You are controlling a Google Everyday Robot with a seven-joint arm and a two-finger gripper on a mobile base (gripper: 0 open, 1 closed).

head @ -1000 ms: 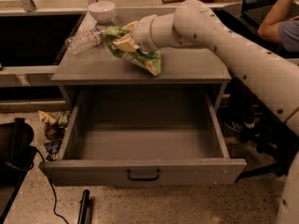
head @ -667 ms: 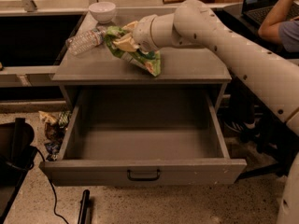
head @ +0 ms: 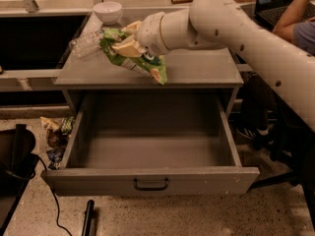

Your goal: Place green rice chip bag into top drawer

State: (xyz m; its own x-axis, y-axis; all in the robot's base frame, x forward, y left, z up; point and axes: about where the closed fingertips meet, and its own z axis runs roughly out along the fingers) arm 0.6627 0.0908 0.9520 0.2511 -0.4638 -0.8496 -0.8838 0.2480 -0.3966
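Observation:
The green rice chip bag (head: 147, 65) is crumpled and held just above the cabinet top, its lower end hanging near the front edge. My gripper (head: 125, 43) is shut on the bag's upper part, cream fingers (head: 129, 48) pinching it. The white arm reaches in from the right. The top drawer (head: 147, 178) is pulled wide open below, its grey inside bare, with a dark pull handle (head: 150, 185) on the front panel.
A clear plastic bottle (head: 86, 43) lies on the cabinet top (head: 197, 70) left of the bag. A white bowl (head: 108, 11) stands behind it. Wrappers (head: 55, 136) lie on the floor at left. A person sits with a laptop (head: 283, 1) at the right.
The bag and my gripper have shifted very slightly forward, towards the cabinet's front edge. The drawer has not moved.

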